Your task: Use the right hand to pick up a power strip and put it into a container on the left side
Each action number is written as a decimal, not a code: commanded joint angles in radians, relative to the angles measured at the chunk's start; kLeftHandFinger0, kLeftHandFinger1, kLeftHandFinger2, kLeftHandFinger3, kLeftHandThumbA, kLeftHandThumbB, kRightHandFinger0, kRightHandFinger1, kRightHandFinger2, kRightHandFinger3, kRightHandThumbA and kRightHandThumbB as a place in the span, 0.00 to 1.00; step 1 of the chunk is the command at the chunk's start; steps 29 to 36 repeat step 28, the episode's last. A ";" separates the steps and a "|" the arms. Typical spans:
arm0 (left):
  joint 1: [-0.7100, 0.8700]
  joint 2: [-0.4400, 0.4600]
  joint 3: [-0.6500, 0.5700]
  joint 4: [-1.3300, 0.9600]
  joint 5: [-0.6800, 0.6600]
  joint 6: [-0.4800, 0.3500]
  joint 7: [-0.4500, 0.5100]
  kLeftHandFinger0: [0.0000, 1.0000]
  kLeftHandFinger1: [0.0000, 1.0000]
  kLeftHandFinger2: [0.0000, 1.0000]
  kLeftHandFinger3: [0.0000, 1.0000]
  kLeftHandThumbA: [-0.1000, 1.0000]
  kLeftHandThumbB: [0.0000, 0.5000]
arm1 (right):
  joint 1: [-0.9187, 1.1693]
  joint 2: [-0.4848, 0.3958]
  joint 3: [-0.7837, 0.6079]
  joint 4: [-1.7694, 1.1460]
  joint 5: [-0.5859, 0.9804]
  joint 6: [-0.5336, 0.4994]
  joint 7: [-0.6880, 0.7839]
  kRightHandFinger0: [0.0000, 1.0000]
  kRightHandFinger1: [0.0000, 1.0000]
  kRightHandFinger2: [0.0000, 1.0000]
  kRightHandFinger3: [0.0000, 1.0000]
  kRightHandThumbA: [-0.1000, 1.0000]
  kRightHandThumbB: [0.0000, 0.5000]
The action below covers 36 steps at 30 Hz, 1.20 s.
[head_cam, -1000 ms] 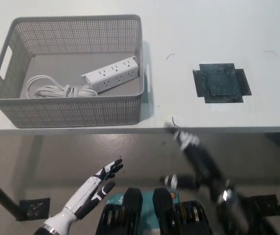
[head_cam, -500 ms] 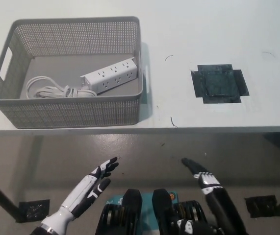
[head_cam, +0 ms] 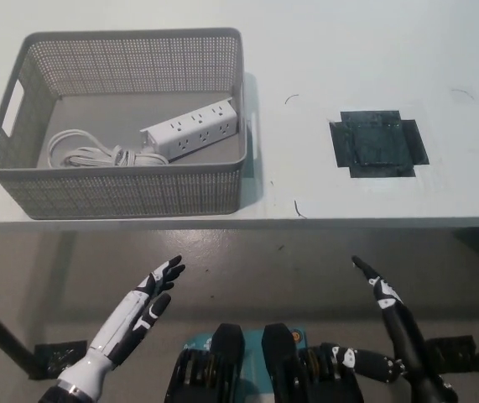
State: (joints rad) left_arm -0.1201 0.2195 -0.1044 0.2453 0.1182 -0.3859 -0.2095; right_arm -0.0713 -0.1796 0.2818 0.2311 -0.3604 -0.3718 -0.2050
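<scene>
In the basket, white power strip lies flat.

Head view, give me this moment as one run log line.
power strip: in basket | right hand: open, below table edge | left hand: open, resting low

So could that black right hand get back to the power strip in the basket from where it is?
Probably yes: the right hand hangs open below the table edge, the basket is open-topped, and nothing covers the power strip.
</scene>
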 commanded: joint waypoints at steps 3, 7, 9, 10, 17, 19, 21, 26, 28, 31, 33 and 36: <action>-0.014 0.004 0.010 -0.006 0.014 -0.060 0.029 1.00 1.00 1.00 1.00 1.00 0.64 | -0.005 0.010 -0.011 -0.044 0.045 -0.024 0.062 1.00 1.00 1.00 1.00 1.00 0.51; -0.016 0.006 0.010 -0.001 0.018 -0.061 0.027 1.00 1.00 1.00 1.00 1.00 0.63 | 0.003 0.011 -0.011 -0.057 0.049 -0.016 0.077 1.00 1.00 1.00 1.00 1.00 0.49; -0.016 0.007 0.009 -0.004 0.027 -0.056 0.029 1.00 1.00 1.00 1.00 1.00 0.62 | 0.003 0.011 -0.013 -0.055 0.046 -0.019 0.080 1.00 1.00 1.00 1.00 1.00 0.47; -0.015 0.006 0.008 -0.005 0.026 -0.058 0.028 1.00 1.00 1.00 1.00 1.00 0.61 | 0.004 0.010 -0.012 -0.056 0.049 -0.016 0.087 1.00 1.00 1.00 1.00 1.00 0.47; -0.017 0.006 0.006 0.004 0.028 -0.069 0.026 1.00 1.00 1.00 1.00 1.00 0.59 | 0.005 0.011 -0.014 -0.060 0.052 -0.012 0.109 1.00 1.00 1.00 1.00 1.00 0.44; -0.017 0.007 0.006 0.002 0.030 -0.068 0.026 1.00 1.00 1.00 1.00 1.00 0.59 | 0.004 0.013 -0.014 -0.058 0.048 -0.016 0.110 1.00 1.00 1.00 1.00 1.00 0.41; -0.016 0.003 0.006 0.000 0.032 -0.067 0.028 1.00 1.00 1.00 1.00 1.00 0.59 | 0.002 0.009 -0.016 -0.061 0.048 -0.016 0.114 1.00 1.00 1.00 1.00 1.00 0.41; -0.016 0.005 0.008 0.001 0.029 -0.070 0.025 1.00 1.00 1.00 1.00 1.00 0.57 | -0.004 0.013 -0.019 -0.056 0.043 -0.015 0.120 1.00 1.00 1.00 1.00 1.00 0.41; -0.017 0.004 0.008 0.002 0.030 -0.072 0.025 1.00 1.00 1.00 1.00 1.00 0.57 | -0.004 0.013 -0.019 -0.058 0.041 -0.012 0.120 1.00 1.00 1.00 1.00 1.00 0.41; -0.017 0.004 0.008 0.002 0.030 -0.072 0.025 1.00 1.00 1.00 1.00 1.00 0.57 | -0.004 0.013 -0.019 -0.058 0.041 -0.012 0.120 1.00 1.00 1.00 1.00 1.00 0.41; -0.017 0.004 0.008 0.002 0.030 -0.072 0.025 1.00 1.00 1.00 1.00 1.00 0.57 | -0.004 0.013 -0.019 -0.058 0.041 -0.012 0.120 1.00 1.00 1.00 1.00 1.00 0.41; -0.017 0.004 0.008 0.002 0.030 -0.072 0.025 1.00 1.00 1.00 1.00 1.00 0.57 | -0.004 0.013 -0.019 -0.058 0.041 -0.012 0.120 1.00 1.00 1.00 1.00 1.00 0.41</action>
